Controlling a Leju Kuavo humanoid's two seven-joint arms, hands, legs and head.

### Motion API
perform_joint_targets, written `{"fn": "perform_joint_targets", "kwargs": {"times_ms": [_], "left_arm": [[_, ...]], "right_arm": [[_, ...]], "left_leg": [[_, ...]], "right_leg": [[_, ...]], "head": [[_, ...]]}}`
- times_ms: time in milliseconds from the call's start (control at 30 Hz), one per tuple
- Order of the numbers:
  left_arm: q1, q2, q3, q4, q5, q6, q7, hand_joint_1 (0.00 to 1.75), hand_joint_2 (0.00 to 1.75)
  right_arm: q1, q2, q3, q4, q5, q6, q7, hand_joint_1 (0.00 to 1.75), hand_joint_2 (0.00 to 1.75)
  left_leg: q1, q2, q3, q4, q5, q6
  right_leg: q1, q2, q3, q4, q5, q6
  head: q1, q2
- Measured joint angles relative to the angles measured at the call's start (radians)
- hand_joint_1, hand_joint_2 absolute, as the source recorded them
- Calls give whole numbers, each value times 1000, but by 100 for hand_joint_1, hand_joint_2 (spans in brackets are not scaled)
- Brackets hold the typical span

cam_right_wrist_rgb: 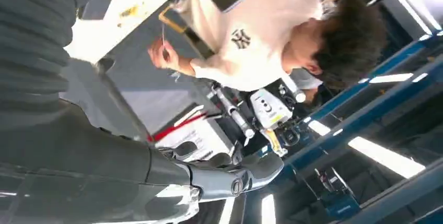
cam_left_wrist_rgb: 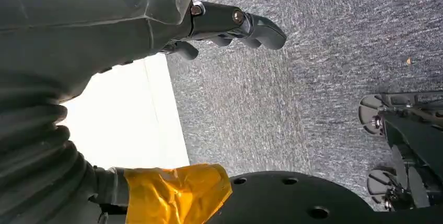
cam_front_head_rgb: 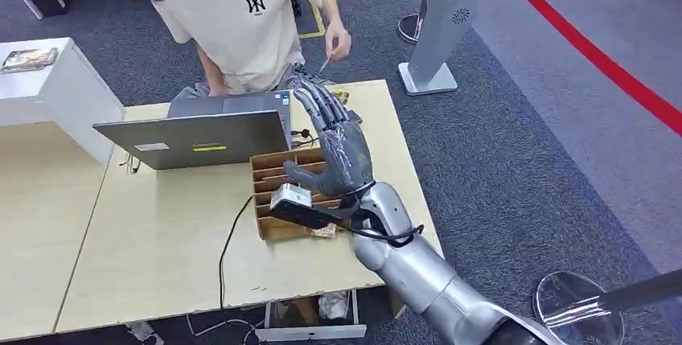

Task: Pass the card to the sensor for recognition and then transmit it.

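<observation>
Reaching forward over the table (cam_front_head_rgb: 161, 256), my right hand (cam_front_head_rgb: 336, 148) is raised with its fingers (cam_front_head_rgb: 320, 104) stretched apart and nothing between them. It hangs above a brown slotted organiser (cam_front_head_rgb: 277, 170), and it hides much of that organiser's right side. A small white-and-black device (cam_front_head_rgb: 291, 200) sits at my wrist, its cable (cam_front_head_rgb: 229, 244) running back along my forearm. The card (cam_front_head_rgb: 323, 64) is in the person's hand (cam_front_head_rgb: 338, 42), just past my fingertips; it looks thin and edge-on, so I cannot read any face of it. My right wrist view shows that same card (cam_right_wrist_rgb: 162, 36) as a pale sliver pinched by the person. The person's head is cut off at the picture's top edge.

My left hand (cam_left_wrist_rgb: 224, 23) hangs low above the grey carpet (cam_left_wrist_rgb: 313, 78), fingers slightly spread and holding nothing. A patch of yellow tape (cam_left_wrist_rgb: 175, 192) sits on its thumb.

An open laptop (cam_front_head_rgb: 193, 137) stands on the light wooden table, its screen turned away from me. Beyond the table's far corner a tall white stand (cam_front_head_rgb: 441, 23) rises from the carpet, its top cut off. A red line (cam_front_head_rgb: 595, 51) crosses the floor at the right.
</observation>
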Motion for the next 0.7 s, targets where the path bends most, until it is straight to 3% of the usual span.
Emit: {"fn": "perform_joint_targets", "kwargs": {"times_ms": [433, 700], "left_arm": [[2, -8, 0, 0, 31, 19, 3, 0, 175], [3, -9, 1, 0, 42, 28, 5, 0, 175]], "right_arm": [[177, 0, -7, -225, -232, 41, -56, 0, 175], [266, 0, -18, -293, -343, 64, -71, 0, 175]], "left_leg": [[0, 0, 0, 0, 0, 0], [0, 0, 0, 0, 0, 0]], "right_leg": [[0, 0, 0, 0, 0, 0], [0, 0, 0, 0, 0, 0]], "head": [[0, 0], [0, 0]]}}
